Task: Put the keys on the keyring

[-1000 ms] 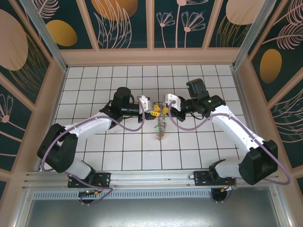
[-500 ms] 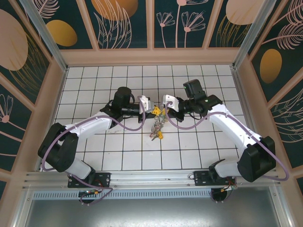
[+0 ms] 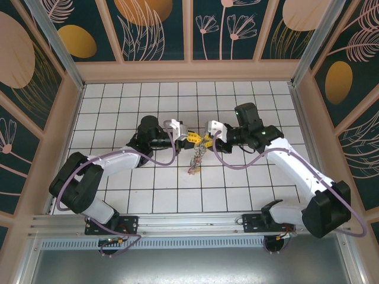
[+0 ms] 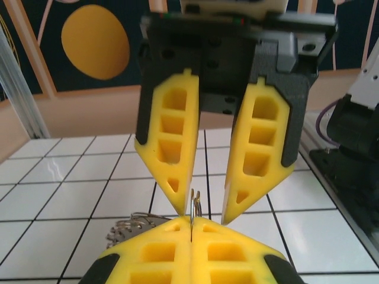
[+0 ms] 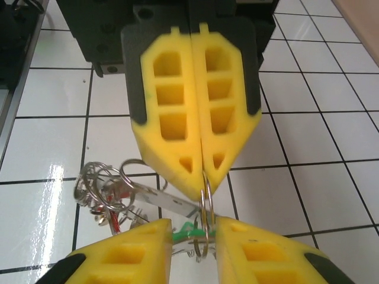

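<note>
**Top view.** The left gripper (image 3: 188,138) and right gripper (image 3: 207,141) meet tip to tip at the centre of the frame. The keys (image 3: 195,161) trail down from that meeting point toward the lower centre. The keyring is too small to make out here. I judge the step to be a two-handed regrip of the ring, with one side holding it fast while the other finds a new hold.

**Left wrist view.** At the bottom centre, the left gripper (image 4: 191,220) has its jaws pressed flat together on the thin metal keyring (image 4: 193,204), which stands edge-on just above the tips. Facing it from the upper centre, the right gripper (image 4: 205,216) has a narrow gap between its jaws, one on either side of the ring. The keys (image 4: 133,228) sit at the lower left.

**Right wrist view.** At the bottom, the right gripper (image 5: 193,228) is narrowly parted with the keyring (image 5: 205,207) in the gap. I cannot tell whether either pad touches it. Above it, the left gripper (image 5: 201,189) pinches the top of the ring. The keys (image 5: 112,195) bunch at the left centre on smaller rings, and a green tag is beside the keyring.

The next move probably calls for the right jaws to close squarely on so thin a ring without knocking it askew.
</note>
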